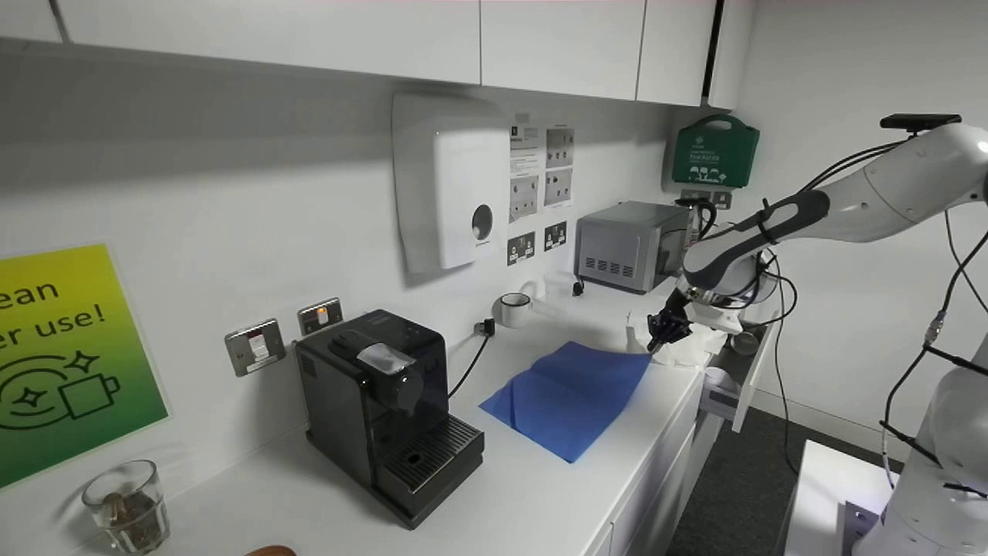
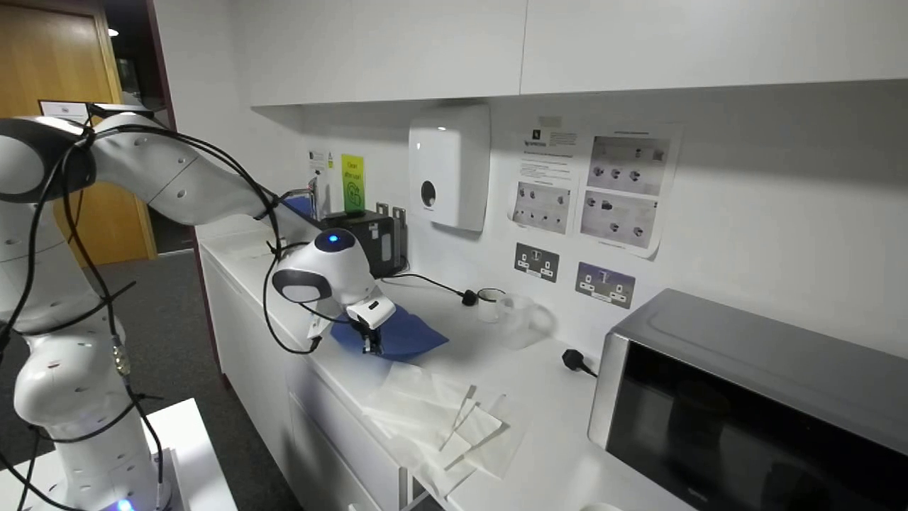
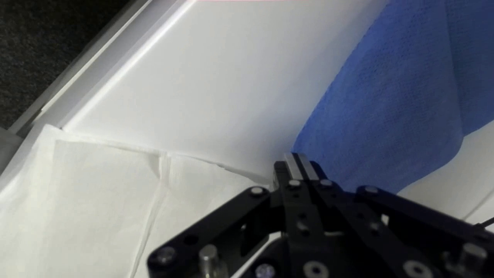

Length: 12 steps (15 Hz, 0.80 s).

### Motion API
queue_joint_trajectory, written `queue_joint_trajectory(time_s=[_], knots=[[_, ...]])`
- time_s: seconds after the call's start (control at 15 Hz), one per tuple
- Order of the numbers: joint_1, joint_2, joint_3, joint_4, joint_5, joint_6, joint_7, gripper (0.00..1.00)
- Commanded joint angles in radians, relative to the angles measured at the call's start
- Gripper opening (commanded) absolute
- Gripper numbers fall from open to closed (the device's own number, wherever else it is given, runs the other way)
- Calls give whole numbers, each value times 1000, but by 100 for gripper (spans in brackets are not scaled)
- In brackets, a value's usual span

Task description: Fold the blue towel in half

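A corner of the blue towel (image 1: 579, 398) is pinched by the hand (image 3: 300, 157) near the front edge of the counter (image 1: 540, 494); white paper (image 2: 425, 406) is spread alongside.

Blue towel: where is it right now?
In an exterior view, the blue towel lies mostly on the counter, right of the coffee machine. In the wrist view, one corner is pinched in the gripper.

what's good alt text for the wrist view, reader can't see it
A closed black gripper pinches a corner of a blue towel over a white counter. White paper sheets lie lower left; dark floor shows upper left.
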<state>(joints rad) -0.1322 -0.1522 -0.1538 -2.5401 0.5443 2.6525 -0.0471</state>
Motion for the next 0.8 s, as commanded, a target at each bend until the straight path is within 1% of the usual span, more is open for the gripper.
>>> queue_joint_trajectory(time_s=[0.0, 0.13, 0.4, 0.53, 0.73], knots=[[-2, -88, 12, -94, -107, 102, 46, 0], [-5, -101, 16, -109, -161, 121, 79, 0], [-18, -115, 37, -105, -279, 121, 171, 0], [-33, -118, 62, -93, -362, 115, 242, 0], [-68, -133, 120, -74, -519, 92, 377, 0]])
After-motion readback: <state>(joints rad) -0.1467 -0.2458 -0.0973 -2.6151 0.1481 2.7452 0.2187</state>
